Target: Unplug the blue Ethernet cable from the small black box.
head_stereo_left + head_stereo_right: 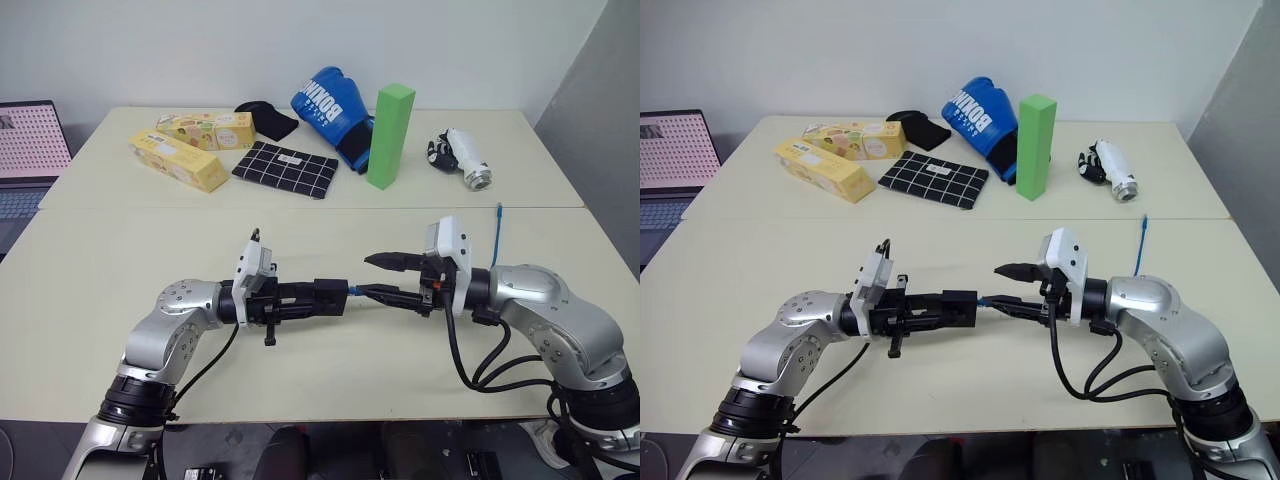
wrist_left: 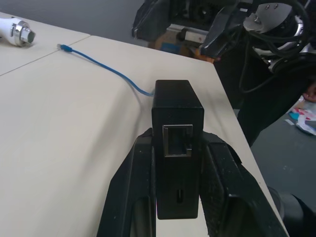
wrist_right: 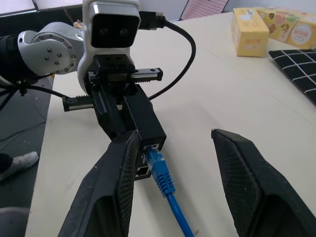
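My left gripper [image 1: 312, 297] is shut on the small black box [image 1: 328, 296] and holds it level above the table's front half. In the left wrist view the small black box [image 2: 177, 111] sits between the two fingers [image 2: 131, 192], an empty port facing the camera. The blue Ethernet cable [image 3: 165, 182] is plugged into the box [image 3: 145, 118] on the side facing my right gripper. My right gripper [image 1: 380, 277] is open, its fingers [image 3: 116, 187] standing on either side of the plug without closing on it. The cable's free end [image 1: 499, 210] lies on the table to the right.
At the back of the table [image 1: 120, 300] lie two yellow cartons [image 1: 180, 160], a black-and-white checked pouch [image 1: 285, 168], a blue boxing glove [image 1: 330, 105], an upright green block [image 1: 388, 135] and a white-and-black tool [image 1: 462, 160]. A laptop [image 1: 25, 150] stands at far left.
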